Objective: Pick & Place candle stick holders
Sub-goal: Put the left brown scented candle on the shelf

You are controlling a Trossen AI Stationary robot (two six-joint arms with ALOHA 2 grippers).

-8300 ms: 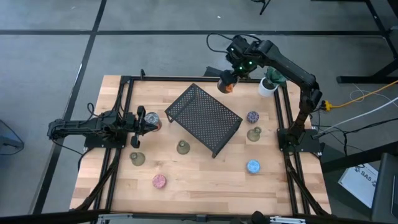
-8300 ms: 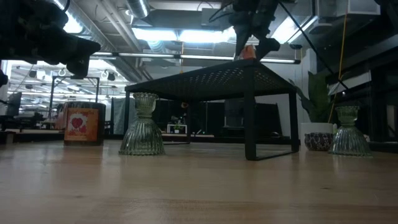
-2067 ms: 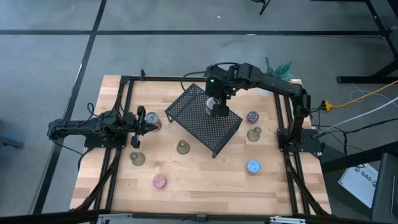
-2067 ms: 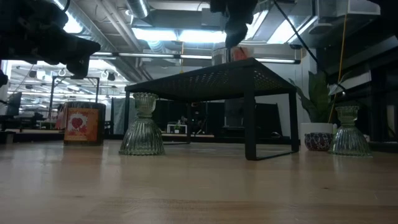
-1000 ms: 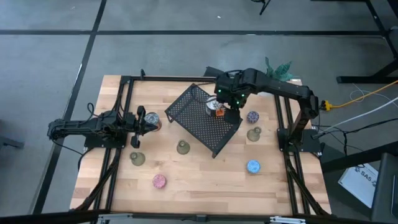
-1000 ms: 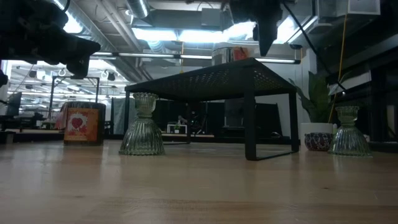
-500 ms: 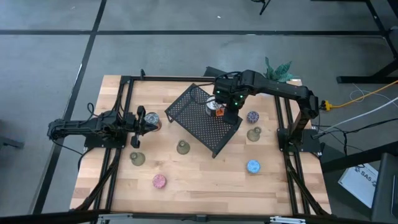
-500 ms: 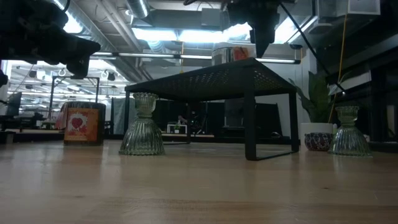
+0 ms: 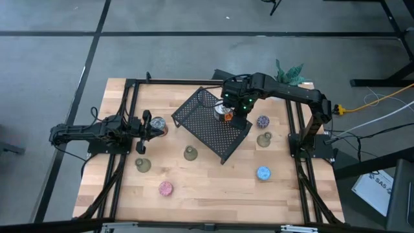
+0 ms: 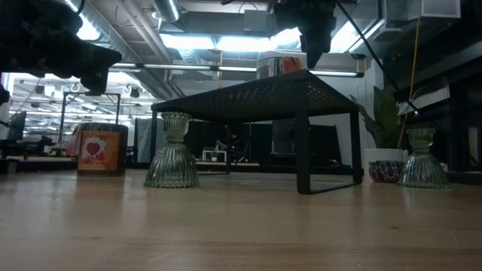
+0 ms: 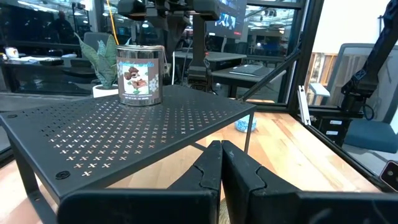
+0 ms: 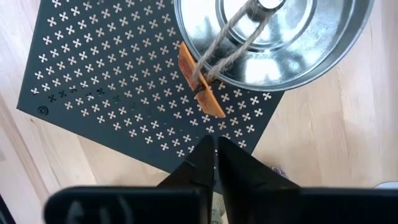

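Several candle stick holders stand on their bases on the wooden table: olive-green ones (image 9: 190, 153) (image 9: 143, 165) (image 9: 264, 139), a pink one (image 9: 166, 188), a blue one (image 9: 263, 173) and a purple one (image 9: 262, 122). My right gripper (image 9: 238, 116) (image 12: 215, 149) hovers shut over the black perforated rack (image 9: 210, 123), just beside a metal tin (image 9: 223, 112) with twine and an orange tag, touching nothing. My left gripper (image 9: 150, 125) (image 11: 221, 149) waits shut at the table's left, holding nothing.
The rack stands on legs mid-table, with the tin (image 11: 140, 73) near its far right corner. A red-labelled tin (image 9: 160, 126) sits just past my left gripper. A white pot with a green plant (image 9: 291, 72) stands at the far right corner. Black frame rails line both sides.
My right gripper has shifted a little toward the table's near side, beside the tin on the rack, staying above the rack top. The tin has moved too, and now stands on the rack top.
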